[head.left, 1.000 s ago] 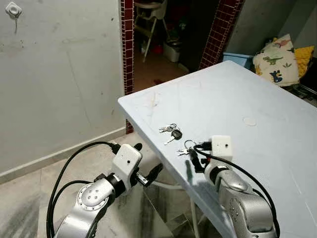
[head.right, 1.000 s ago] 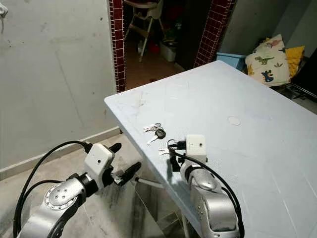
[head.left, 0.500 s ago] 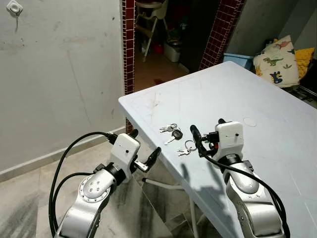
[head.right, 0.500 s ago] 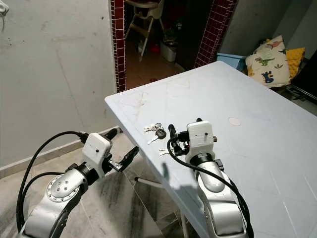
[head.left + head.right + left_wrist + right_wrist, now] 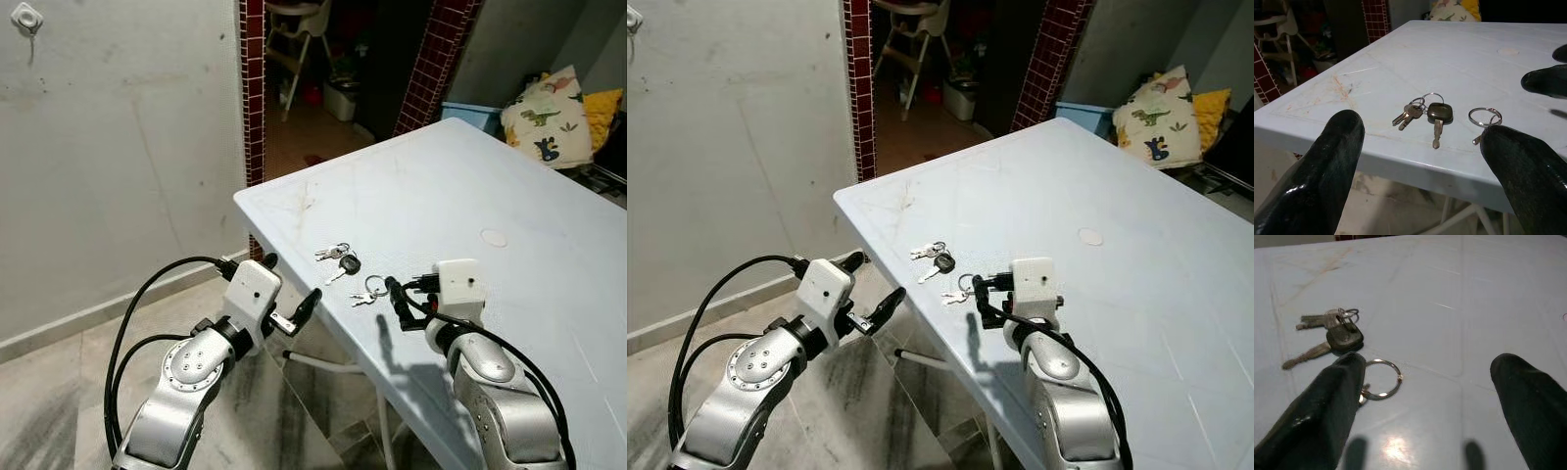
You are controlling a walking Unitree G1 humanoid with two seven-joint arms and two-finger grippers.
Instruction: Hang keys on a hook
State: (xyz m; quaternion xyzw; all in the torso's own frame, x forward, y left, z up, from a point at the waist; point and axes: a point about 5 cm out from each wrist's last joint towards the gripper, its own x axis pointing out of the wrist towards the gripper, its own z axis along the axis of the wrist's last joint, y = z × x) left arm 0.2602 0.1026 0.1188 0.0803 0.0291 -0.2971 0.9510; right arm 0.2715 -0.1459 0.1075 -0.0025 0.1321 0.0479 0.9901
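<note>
A bunch of keys with a black-headed key [image 5: 339, 258] lies near the front left corner of the white table [image 5: 509, 186]. A second key ring with small keys [image 5: 368, 291] lies just right of it. My right gripper [image 5: 412, 295] is open low over the table, close to the right of that ring [image 5: 1382, 380], which lies by one of its fingers [image 5: 1322, 416]. My left gripper [image 5: 287, 282] is open beyond the table's left edge, pointing at the keys [image 5: 1425, 111]. A small white hook [image 5: 26, 18] sits high on the grey wall at the far left.
The table edge runs between my two arms, with tiled floor [image 5: 59, 392] below on the left. A doorway with red tile trim [image 5: 253, 88] opens behind the table, with a high chair [image 5: 294, 39] inside. A dinosaur pillow [image 5: 545, 117] and blue bin [image 5: 470, 113] stand at the back right.
My right gripper has risen slightly over the table beside the key ring. The left arm has shifted only slightly. The keys have not moved.
</note>
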